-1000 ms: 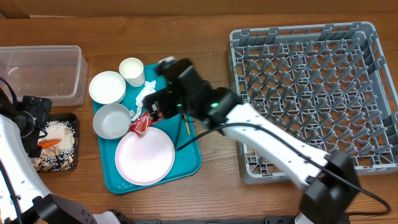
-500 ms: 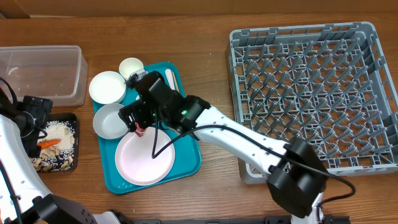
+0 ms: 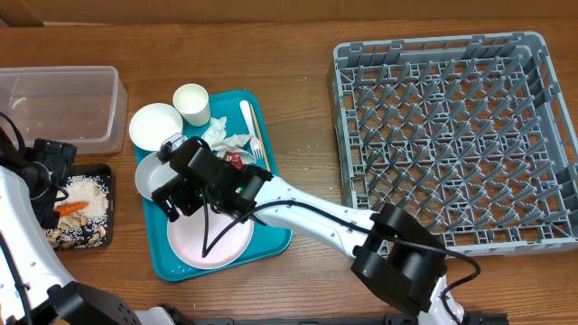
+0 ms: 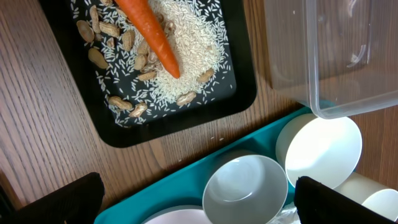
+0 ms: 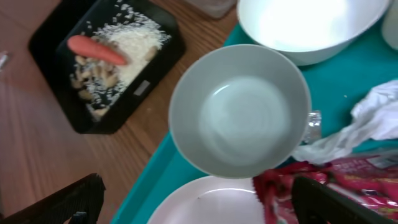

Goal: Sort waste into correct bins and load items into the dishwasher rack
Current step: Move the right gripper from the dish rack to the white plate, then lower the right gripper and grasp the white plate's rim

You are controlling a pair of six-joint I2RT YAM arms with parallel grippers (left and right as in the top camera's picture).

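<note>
Fingers (image 5: 68, 202) of right gripper (image 5: 198, 208) spread wide over white bowl (image 5: 239, 109), holding nothing, left gripper (image 4: 199, 208) likewise

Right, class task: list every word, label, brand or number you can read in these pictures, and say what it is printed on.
None can be read.
Red wrapper: pale markings, too blurred to read.
Black tray: small pale patch, maybe a label, too blurred to read.
</note>
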